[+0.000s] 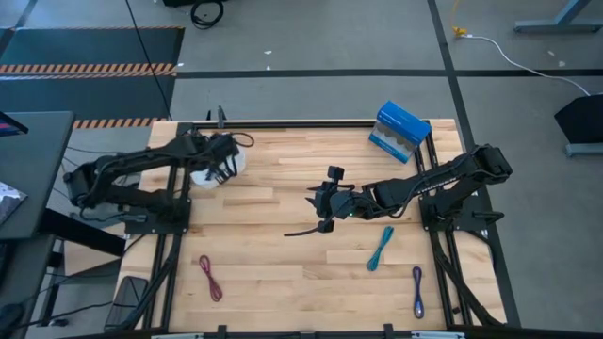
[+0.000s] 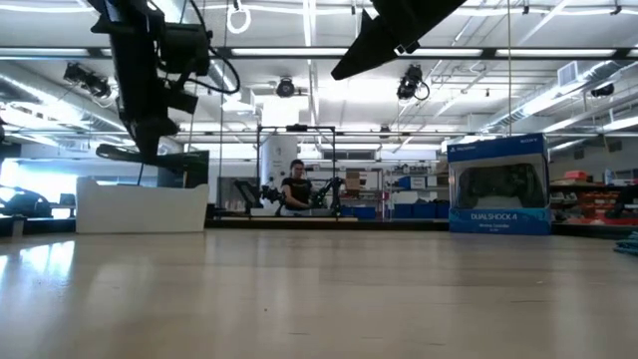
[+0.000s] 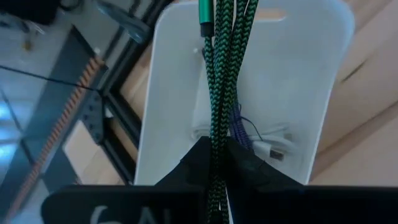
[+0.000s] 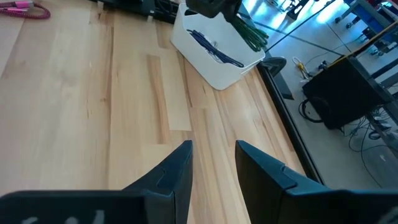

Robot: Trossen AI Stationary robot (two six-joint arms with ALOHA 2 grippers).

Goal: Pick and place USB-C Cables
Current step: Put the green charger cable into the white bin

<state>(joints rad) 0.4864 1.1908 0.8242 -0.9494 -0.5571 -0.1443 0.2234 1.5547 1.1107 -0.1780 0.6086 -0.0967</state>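
My left gripper (image 3: 216,149) hangs over the white tray (image 3: 298,74) at the table's far left and is shut on a green braided USB-C cable (image 3: 221,81). A purple cable (image 3: 239,127) and a whitish cable (image 3: 273,140) lie on the tray's floor. My right gripper (image 4: 214,149) is open and empty above mid-table (image 1: 318,201), pointing toward the tray (image 4: 211,71). Three more cables lie flat on the wood: magenta (image 1: 210,278), teal (image 1: 380,248) and purple (image 1: 416,290). My left gripper pinches the green cable bundle between its two fingers, several strands together (image 3: 217,140). The fingers come from above, and the strands run along them. The free end (image 4: 252,34) hangs slanting below the fingers over the tray; I cannot tell whether it touches the tray.
A blue and white box (image 1: 400,132) stands at the table's far right corner. Black frame rails edge the table. Open wood lies between the tray and my right gripper. A person (image 2: 296,187) sits far off in the room behind.
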